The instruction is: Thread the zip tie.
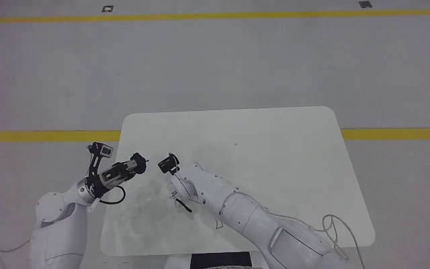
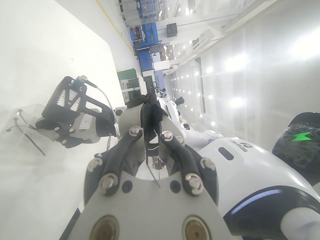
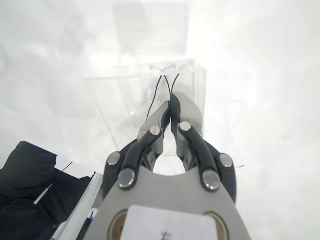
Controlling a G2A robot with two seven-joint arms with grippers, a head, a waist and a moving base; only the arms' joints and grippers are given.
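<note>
From above, we are seeing the left gripper point(image 1: 138, 161) hanging over the table point(image 1: 282, 134) with the right arm point(image 1: 228, 205) just beside it, so we are judging a bump between the wrists to be the first risk. In the left wrist view, its fingers are pressing together on a thin black zip tie point(image 2: 153, 176), whose tail is sticking out behind them; so slim a strap could be twisting or slipping in the pinch. A clear box point(image 2: 30, 109) of spare ties point(image 2: 35, 143) is standing nearby. In the right wrist view, the right gripper point(image 3: 171, 98) is pinching a second tie point(image 3: 176, 79) at that box, whose walls are crowding the fingers, and a neighbouring strand point(image 3: 155, 96) could be getting dragged along.
</note>
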